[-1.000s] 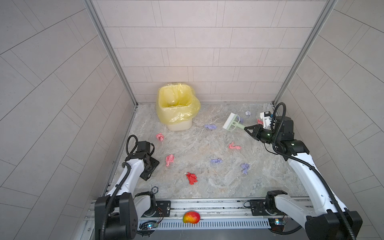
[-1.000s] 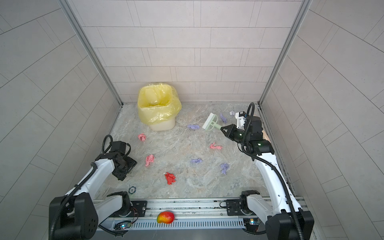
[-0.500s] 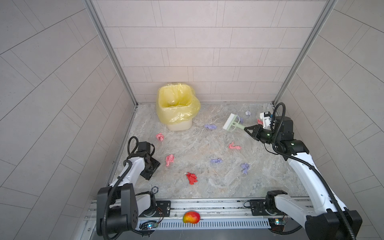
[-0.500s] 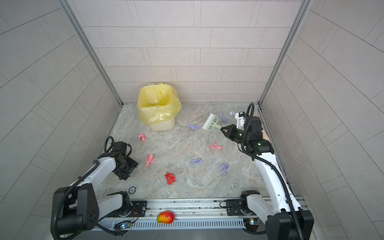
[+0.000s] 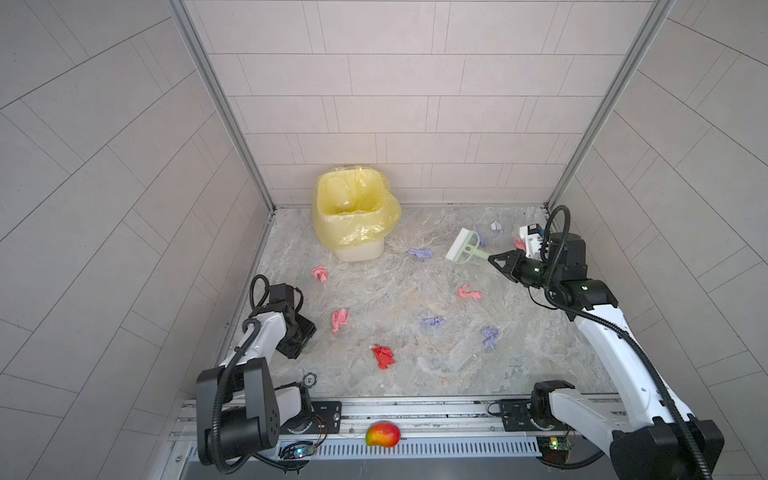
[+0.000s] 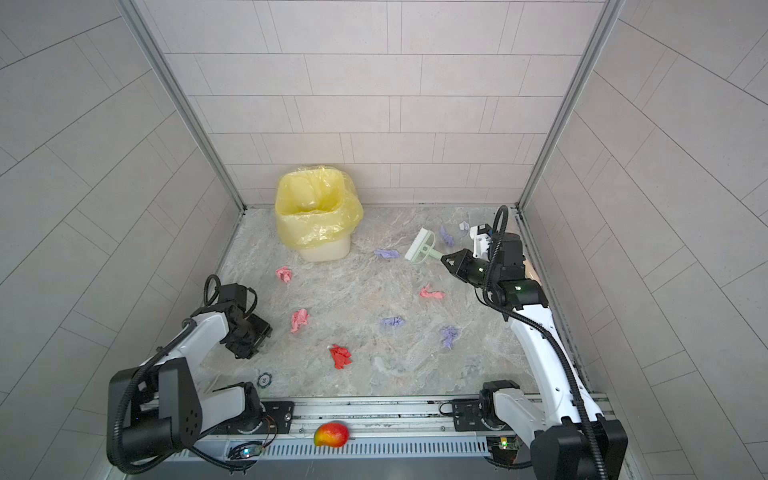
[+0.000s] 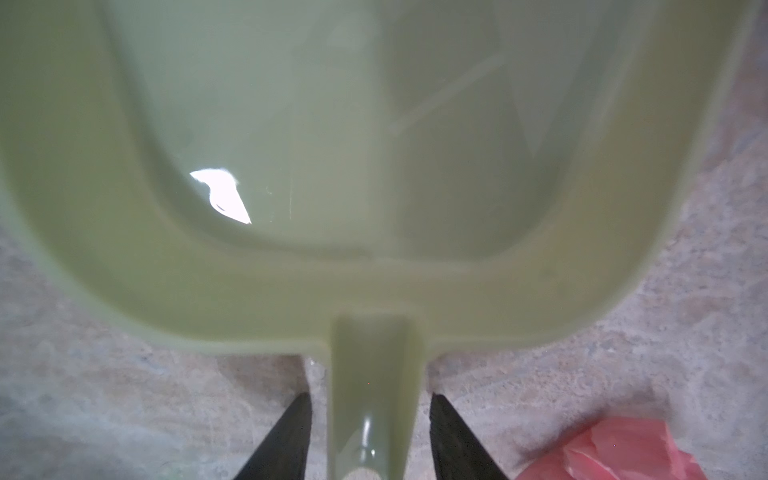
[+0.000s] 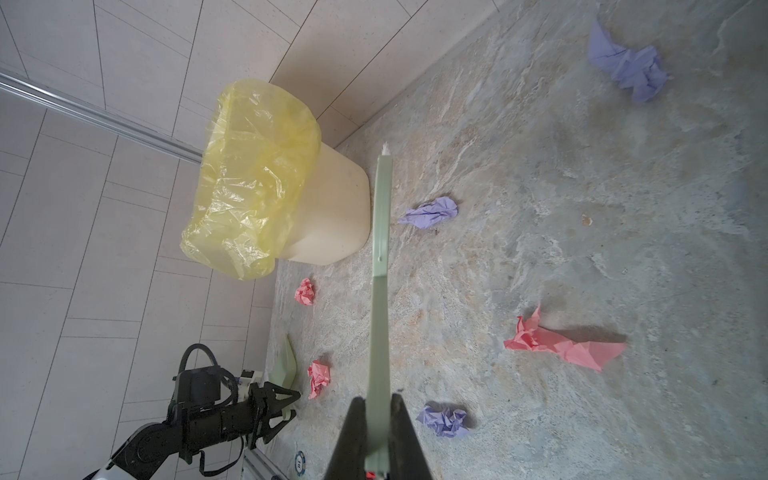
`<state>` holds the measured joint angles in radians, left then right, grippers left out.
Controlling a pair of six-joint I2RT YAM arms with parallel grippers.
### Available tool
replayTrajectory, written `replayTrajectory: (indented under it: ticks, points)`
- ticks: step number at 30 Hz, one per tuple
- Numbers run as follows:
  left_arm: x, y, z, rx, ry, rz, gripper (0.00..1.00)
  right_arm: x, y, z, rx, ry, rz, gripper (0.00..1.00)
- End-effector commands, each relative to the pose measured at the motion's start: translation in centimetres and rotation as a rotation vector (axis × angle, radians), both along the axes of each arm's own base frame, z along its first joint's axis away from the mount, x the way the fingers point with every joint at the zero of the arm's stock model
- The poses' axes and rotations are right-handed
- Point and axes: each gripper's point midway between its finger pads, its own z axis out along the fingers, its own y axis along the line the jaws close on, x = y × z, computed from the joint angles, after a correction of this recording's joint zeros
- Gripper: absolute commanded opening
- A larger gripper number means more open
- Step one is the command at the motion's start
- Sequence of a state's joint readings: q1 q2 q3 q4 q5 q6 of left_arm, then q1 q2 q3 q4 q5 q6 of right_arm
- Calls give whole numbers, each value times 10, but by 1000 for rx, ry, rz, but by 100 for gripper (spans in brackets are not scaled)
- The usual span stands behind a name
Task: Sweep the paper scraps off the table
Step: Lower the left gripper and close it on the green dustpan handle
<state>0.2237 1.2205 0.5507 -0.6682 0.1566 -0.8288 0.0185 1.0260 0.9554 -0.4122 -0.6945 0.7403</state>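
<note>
Paper scraps lie scattered over the table (image 5: 374, 291): pink ones (image 5: 319, 273) (image 5: 340, 320) (image 5: 469, 292), a red one (image 5: 383, 356), lavender ones (image 5: 432, 321) (image 5: 489, 336) (image 5: 420, 253) and a white one (image 5: 494, 226). At the back right, my right gripper (image 5: 494, 261) (image 8: 378, 407) is shut on the handle of a pale green brush (image 5: 461, 247) (image 8: 380, 291). Near the left edge, my left gripper (image 5: 299, 334) (image 7: 370, 399) is open. Its jaws stand either side of a green dustpan's (image 7: 374, 145) handle with narrow gaps. A pink scrap (image 7: 615, 453) lies beside it.
A bin lined with a yellow bag (image 5: 353, 216) stands at the back left. A red-yellow mango (image 5: 382, 434) rests on the front rail, and a small round disc (image 5: 309, 379) lies by the left arm's base. Tiled walls close three sides.
The left arm has folded a little while its gripper stays by the left table edge. The right arm and the brush have not moved.
</note>
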Motion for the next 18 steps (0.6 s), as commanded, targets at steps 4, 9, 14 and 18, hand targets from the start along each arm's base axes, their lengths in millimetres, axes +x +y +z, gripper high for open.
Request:
replayTrajectory:
  ticks: [4,9,14,18]
  points:
    - [-4,0,-3,-11,26,-22,49,4,-3,13,-10,-37,-7,0]
    - [-5,-4,-5,-29,25,-32,46,4,-3,12,-9,-34,-9,0]
    - [-5,-6,-4,-38,22,-53,43,5,-3,11,-10,-31,-11,0]
    - [-5,-6,-5,-37,20,-63,41,4,-3,11,-9,-28,-10,0]
